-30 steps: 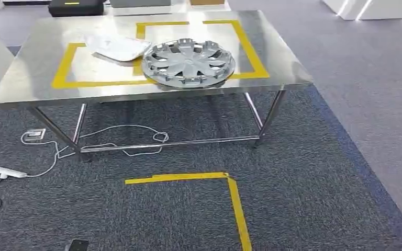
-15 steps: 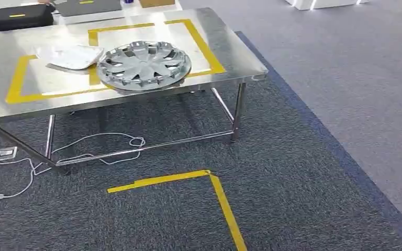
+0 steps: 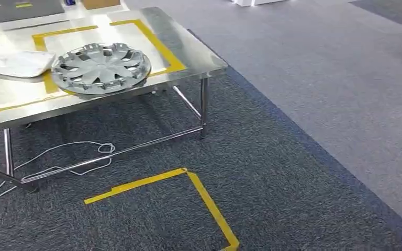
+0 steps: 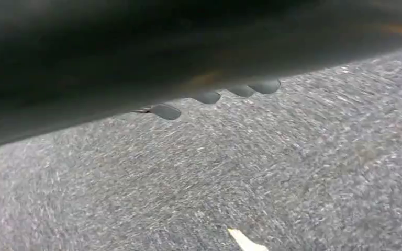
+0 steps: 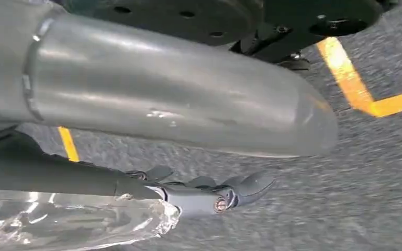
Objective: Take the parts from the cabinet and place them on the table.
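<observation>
Right wrist view: right hand [image 5: 204,193] is open next to a clear part [image 5: 68,219] (left hand's [image 4: 214,97] grip unclear).

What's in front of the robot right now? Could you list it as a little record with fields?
Table: stainless steel table with yellow tape outlines on top
On table: silver hubcap lying flat across the tape line; white plastic-wrapped part beside it
Under table: white cable on the dark carpet
Floor: yellow tape corner marked on the carpet
Right hand: right hand hangs over the carpet, next to clear crinkled plastic; it does not grip the plastic
Left hand: left hand, fingertips over the carpet
</observation>
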